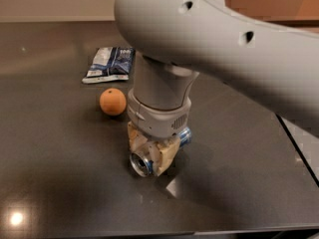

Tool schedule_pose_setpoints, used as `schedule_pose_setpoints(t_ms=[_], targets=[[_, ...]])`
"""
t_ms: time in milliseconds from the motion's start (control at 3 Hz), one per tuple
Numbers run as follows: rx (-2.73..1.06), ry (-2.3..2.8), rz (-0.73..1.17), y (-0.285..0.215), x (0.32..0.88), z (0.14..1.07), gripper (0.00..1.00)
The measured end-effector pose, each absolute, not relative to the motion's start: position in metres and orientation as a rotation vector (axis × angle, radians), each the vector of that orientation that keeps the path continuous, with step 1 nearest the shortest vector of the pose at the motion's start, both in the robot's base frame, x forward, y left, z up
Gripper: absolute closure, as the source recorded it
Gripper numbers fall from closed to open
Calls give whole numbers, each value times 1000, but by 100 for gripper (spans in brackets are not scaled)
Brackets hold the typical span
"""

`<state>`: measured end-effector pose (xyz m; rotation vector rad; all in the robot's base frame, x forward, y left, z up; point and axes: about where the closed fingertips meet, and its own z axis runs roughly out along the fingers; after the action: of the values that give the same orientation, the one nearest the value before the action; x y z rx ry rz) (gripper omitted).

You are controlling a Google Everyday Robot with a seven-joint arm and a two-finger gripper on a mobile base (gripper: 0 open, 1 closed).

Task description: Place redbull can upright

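Observation:
The redbull can [141,163] is held on its side just above the dark table [60,153], its silver end facing the camera and a blue part showing behind the gripper at the right. My gripper [152,156] points straight down over the can, its tan fingers [167,153] on either side of the can's body and closed around it. The arm's wrist hides most of the can.
An orange [112,101] sits just left of and behind the gripper. A blue-and-white snack bag [109,63] lies further back left. The table's right edge [294,143] runs diagonally at the right, and the front edge is near the bottom of the image.

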<state>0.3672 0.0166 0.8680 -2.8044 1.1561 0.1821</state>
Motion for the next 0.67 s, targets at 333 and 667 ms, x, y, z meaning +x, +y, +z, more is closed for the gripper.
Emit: schedule_pose_setpoints(t_ms=[333, 667], targets=[[-2685, 1179, 340, 16, 373, 905, 100], [-2517, 1161, 534, 19, 382, 944, 100]])
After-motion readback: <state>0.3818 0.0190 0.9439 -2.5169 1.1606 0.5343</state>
